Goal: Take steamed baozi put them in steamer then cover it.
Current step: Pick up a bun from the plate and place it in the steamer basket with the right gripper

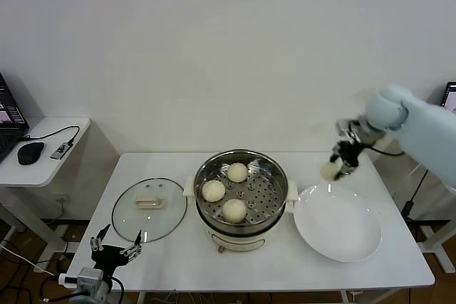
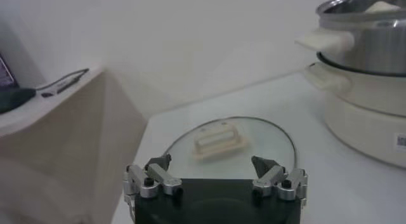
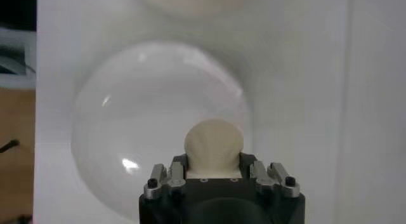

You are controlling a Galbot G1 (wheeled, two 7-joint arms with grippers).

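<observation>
You get bright, even overhead light with faint shadows, glare on the plate, and soft, hazy wrist views.

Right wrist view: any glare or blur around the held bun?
Right wrist view: a small bright glint on the plate; the bun in the right gripper is soft-edged. Head view: that gripper and bun look slightly smeared.

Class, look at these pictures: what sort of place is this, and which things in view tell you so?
Probably a robotics lab or test room, not a kitchen: a plain white table against a bare wall, a side desk with a computer mouse, and a steamer set out alone.
</observation>
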